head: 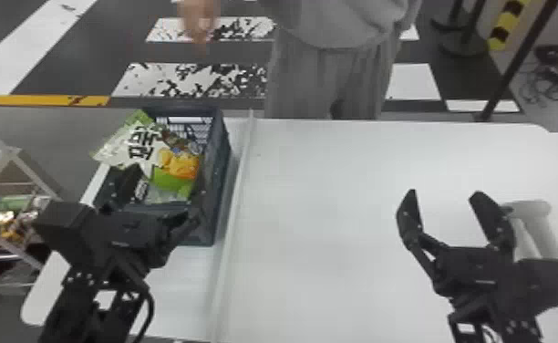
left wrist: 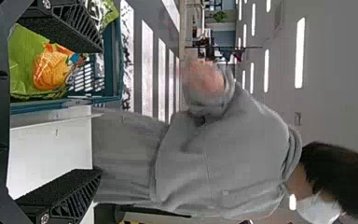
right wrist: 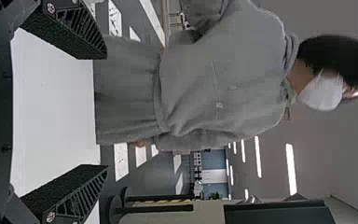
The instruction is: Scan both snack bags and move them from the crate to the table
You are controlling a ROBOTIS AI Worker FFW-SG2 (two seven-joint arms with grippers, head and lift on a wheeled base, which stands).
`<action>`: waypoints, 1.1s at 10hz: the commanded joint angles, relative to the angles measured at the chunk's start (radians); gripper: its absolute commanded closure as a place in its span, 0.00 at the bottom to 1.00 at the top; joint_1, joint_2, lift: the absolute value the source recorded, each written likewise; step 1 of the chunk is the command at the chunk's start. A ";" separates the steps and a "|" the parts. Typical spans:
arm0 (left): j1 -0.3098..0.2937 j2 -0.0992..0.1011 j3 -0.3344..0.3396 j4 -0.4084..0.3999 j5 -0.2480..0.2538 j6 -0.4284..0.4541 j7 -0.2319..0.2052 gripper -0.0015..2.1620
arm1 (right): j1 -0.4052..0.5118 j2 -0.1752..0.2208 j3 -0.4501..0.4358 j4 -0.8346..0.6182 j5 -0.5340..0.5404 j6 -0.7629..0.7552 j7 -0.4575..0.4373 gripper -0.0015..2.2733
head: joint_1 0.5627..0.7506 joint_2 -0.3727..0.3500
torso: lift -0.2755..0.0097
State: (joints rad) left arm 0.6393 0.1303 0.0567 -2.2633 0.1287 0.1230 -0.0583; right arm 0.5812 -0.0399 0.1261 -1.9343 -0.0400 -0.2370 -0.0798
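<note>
White table (head: 337, 182), snack bags (head: 121, 148) in crate (head: 221, 182) beyond spread left fingers (head: 130, 182).

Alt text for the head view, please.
A white snack bag and a green-and-orange one are in a dark crate, the open left claw at its near end. The open right claw hangs over the white table, near a pale scanner.

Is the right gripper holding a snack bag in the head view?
No, the right gripper stands open with nothing between its fingers.
</note>
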 commanded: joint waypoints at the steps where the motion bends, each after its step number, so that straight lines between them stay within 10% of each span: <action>1: 0.000 0.002 0.000 0.001 0.000 -0.001 0.000 0.03 | 0.000 0.000 0.003 0.000 0.000 0.000 0.000 0.04 | 0.70 0.63 | 0.66; 9: -0.041 0.000 0.069 -0.004 0.035 -0.007 0.025 0.04 | 0.009 -0.002 0.012 -0.023 0.000 0.003 0.000 0.04 | 0.70 0.67 | 0.66; 11: -0.059 -0.006 0.147 0.025 0.127 -0.004 0.038 0.05 | 0.009 -0.003 0.020 -0.022 0.000 0.003 0.000 0.04 | 0.70 0.71 | 0.66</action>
State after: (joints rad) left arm 0.5852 0.1267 0.1743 -2.2488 0.2204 0.1181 -0.0199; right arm 0.5906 -0.0426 0.1437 -1.9574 -0.0399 -0.2338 -0.0798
